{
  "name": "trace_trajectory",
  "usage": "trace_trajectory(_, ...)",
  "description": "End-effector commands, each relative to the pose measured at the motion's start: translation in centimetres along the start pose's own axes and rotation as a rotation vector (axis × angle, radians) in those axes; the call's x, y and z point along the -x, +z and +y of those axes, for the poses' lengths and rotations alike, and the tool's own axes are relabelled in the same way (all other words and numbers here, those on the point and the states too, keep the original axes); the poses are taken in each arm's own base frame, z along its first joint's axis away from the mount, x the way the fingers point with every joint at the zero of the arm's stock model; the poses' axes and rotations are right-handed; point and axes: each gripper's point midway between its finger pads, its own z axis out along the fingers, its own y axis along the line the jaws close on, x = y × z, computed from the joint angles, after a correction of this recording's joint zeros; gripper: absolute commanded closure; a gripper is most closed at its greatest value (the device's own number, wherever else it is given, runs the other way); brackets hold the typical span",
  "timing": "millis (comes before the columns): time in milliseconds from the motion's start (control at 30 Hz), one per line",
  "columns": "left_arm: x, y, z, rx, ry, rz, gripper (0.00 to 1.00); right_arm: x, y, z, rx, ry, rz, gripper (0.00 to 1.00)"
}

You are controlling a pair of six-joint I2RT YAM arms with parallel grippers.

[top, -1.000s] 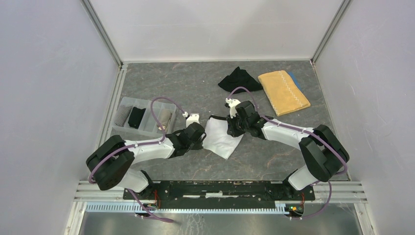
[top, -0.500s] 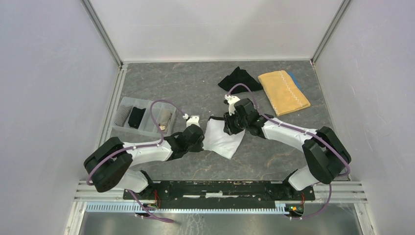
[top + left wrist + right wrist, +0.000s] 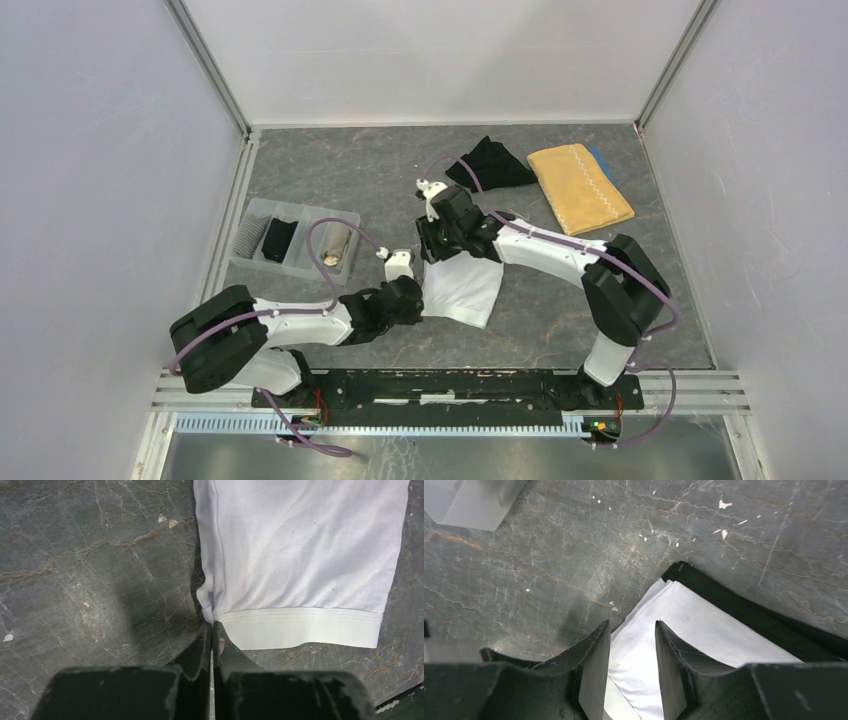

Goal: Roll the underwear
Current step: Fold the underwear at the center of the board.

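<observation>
- White underwear (image 3: pixel 462 285) lies flat on the counter (image 3: pixel 350 170) between the two arms, with a black band (image 3: pixel 734 600) along its far edge.
- The left fingers (image 3: pixel 210 632) are pressed together, pinching the near left corner of the hem.
- The right fingers (image 3: pixel 432 248) stand parted over the far left corner; cloth shows in the gap, ungripped.
- Crumpled black underwear (image 3: pixel 488 162) lies at the far side, just beside the yellow towel (image 3: pixel 580 188).
- The clear tray (image 3: pixel 308 225) on the left holds three small rolled garments.
</observation>
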Motion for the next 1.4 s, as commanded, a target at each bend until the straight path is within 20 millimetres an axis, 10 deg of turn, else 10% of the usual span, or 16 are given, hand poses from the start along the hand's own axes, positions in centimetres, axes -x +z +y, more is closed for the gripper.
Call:
trace_trajectory(0,0.8,-0.1,-0.5,0.001,-0.073,-0.074,0.98,-0.5,1.2,0.5,-0.064,-0.007,0.058,0.56)
trace_trajectory(1000,-0.5,-0.5,-1.9,-0.009,-0.042,-0.069,0.98,-2.6,5.5,0.6,-0.217,-0.104,0.179,0.54)
trace_trajectory(1367,-0.5,-0.7,-2.1,-0.004,-0.03,-0.066,0.98,-6.2,6.7,-2.5,-0.335,-0.167,0.283,0.58)
